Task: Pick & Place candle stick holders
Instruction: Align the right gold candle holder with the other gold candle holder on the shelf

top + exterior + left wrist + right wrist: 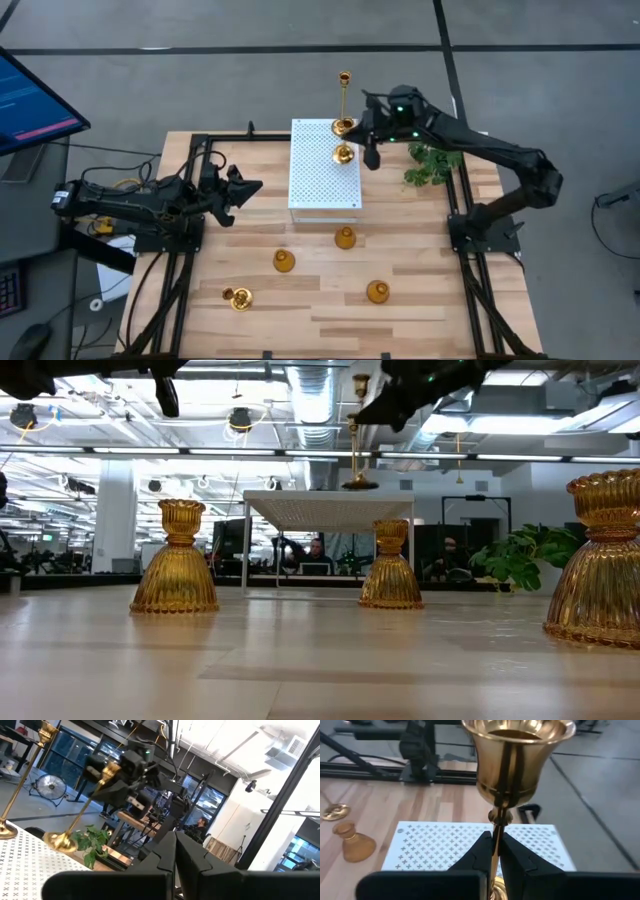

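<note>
Two tall thin-stemmed brass candle stick holders show at the white perforated box [325, 165]. One [344, 100] stands upright with its base on the box's far right corner. My right gripper [495, 842] is shut on the other [82, 807], whose base [343, 154] is over the box's right edge. Several squat amber holders [345, 238], [284, 261], [378, 291] stand on the table nearer the front. My left gripper [250, 187] waits shut, raised over the table's left side. My right gripper pinches the tall holder's thin stem [495, 827] just below its cup [517, 750] between its two fingers. The fingers come from the table's right side, slanting a little down, and lie across the stem. The holder is nearly upright, cup at the top; whether its base touches the box I cannot tell.
A green leafy plant [432, 165] sits right of the box, under my right arm. Another small gold holder [239, 298] lies near the front left. Black frame rails [470, 290] run along the table's left and right sides. A monitor [35, 105] stands off the far left corner.
</note>
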